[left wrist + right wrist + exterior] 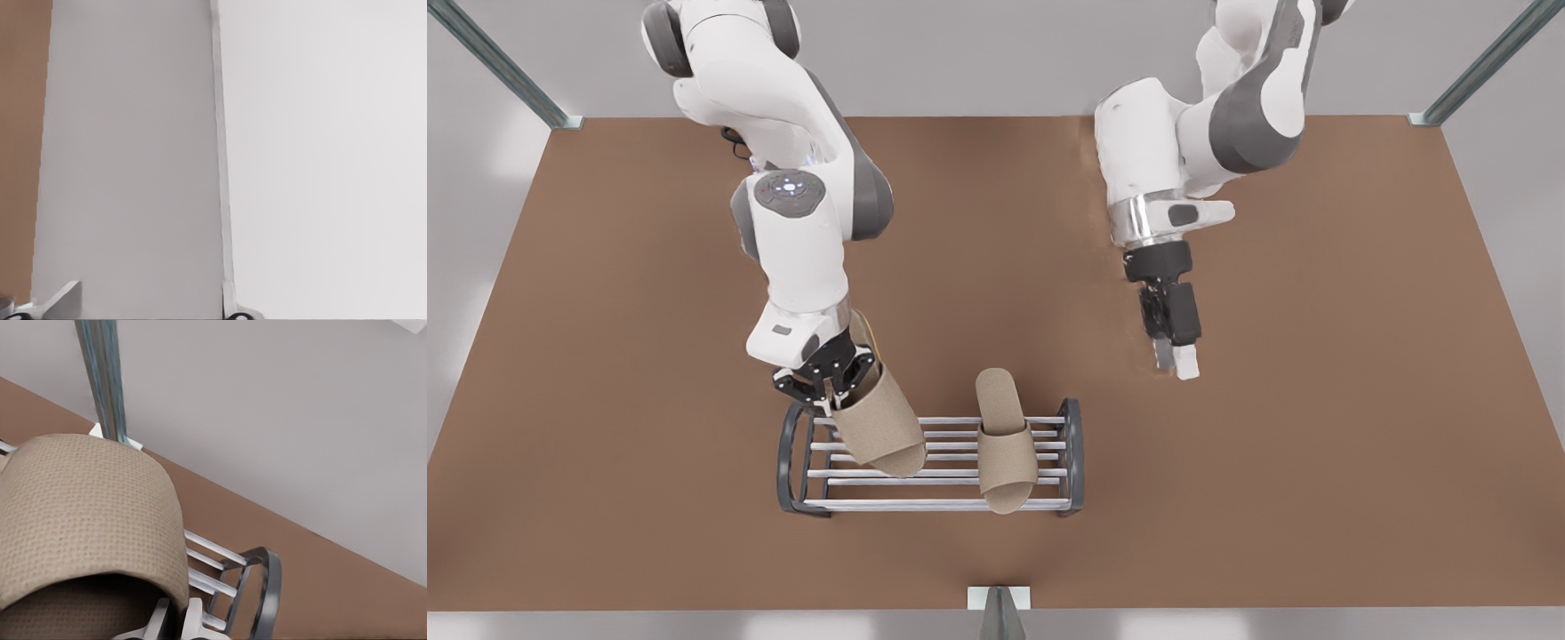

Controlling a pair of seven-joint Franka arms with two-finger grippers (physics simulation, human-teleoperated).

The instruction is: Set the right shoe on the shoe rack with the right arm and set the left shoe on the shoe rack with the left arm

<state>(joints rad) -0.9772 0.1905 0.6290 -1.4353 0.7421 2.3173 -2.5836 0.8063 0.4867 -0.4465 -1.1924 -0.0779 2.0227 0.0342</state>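
gripping the right shoe (pixel 879 425) at the edge of its strap, my right gripper (pixel 825 380) hangs over the end of the rack (pixel 796 462) on the front view's left. the shoe is tilted, heel raised toward my wrist, toe pointing down over the silver bars; whether the toe touches the bars i cannot tell. in the right wrist view the woven strap (pixel 87 513) arches close before the camera, with my fingertips (pixel 193 613) closed on its near edge, and the bars and one dark arched end frame (pixel 263 587) lie just beyond it.

the left shoe (pixel 1005 444) lies on the rack nearer the end on the front view's right, strap up, its heel reaching past the far bar and its toe at the near bar. the two shoes are near each other but apart.

my left gripper (pixel 1178 360) waits above the brown table (pixel 1316 400), well apart from the rack on the front view's right, pointing down. its pale fingertips (pixel 1187 363) are wide apart with nothing between them. the left wrist view looks past the table edge (pixel 23 133) at a grey wall and a pale post (pixel 220 167).
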